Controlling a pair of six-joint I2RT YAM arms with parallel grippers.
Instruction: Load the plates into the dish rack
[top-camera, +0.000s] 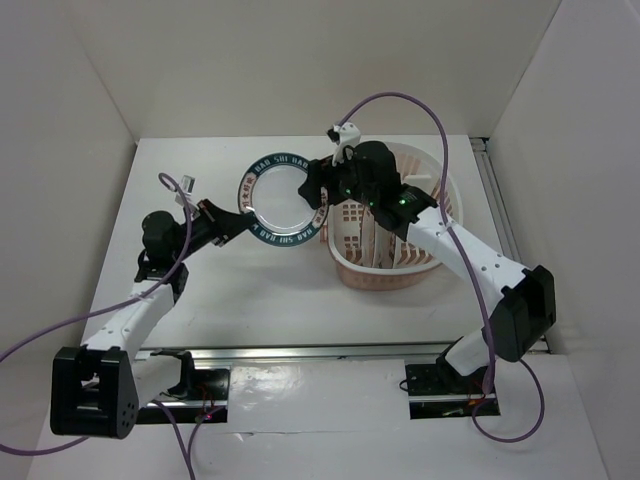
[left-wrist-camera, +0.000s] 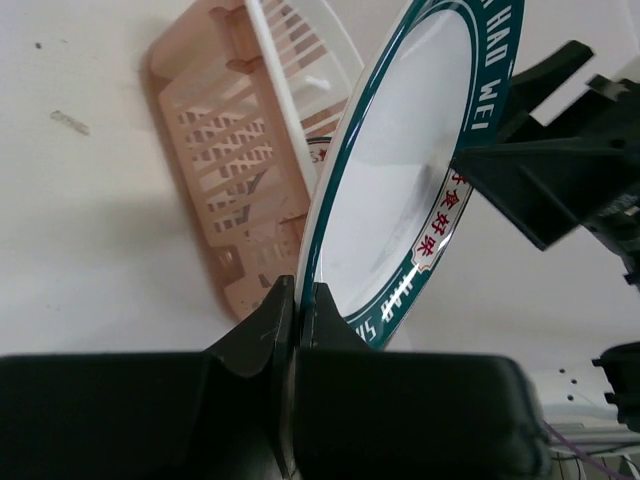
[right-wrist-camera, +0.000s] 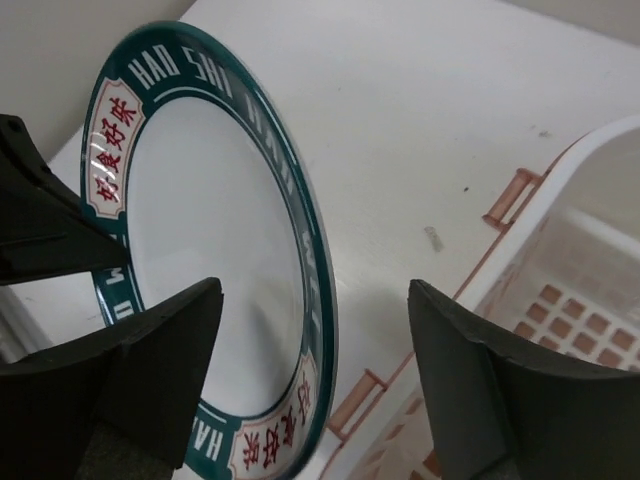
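A white plate with a dark green lettered rim (top-camera: 278, 197) is held tilted above the table, left of the dish rack (top-camera: 390, 276). My left gripper (top-camera: 243, 218) is shut on its lower left rim; the left wrist view shows the fingers (left-wrist-camera: 262, 330) pinching the plate (left-wrist-camera: 400, 170). My right gripper (top-camera: 318, 192) is open, with the plate's right rim between its fingers, not touching. In the right wrist view the plate (right-wrist-camera: 210, 230) stands between the fingers (right-wrist-camera: 480, 380). Thin white upright shapes (top-camera: 375, 240) stand in the rack; I cannot tell their patterns.
The rack, a white basket with a peach-pink base, shows in the left wrist view (left-wrist-camera: 215, 170) and at the right of the right wrist view (right-wrist-camera: 590, 290). My right arm reaches over it. White walls enclose the table on three sides.
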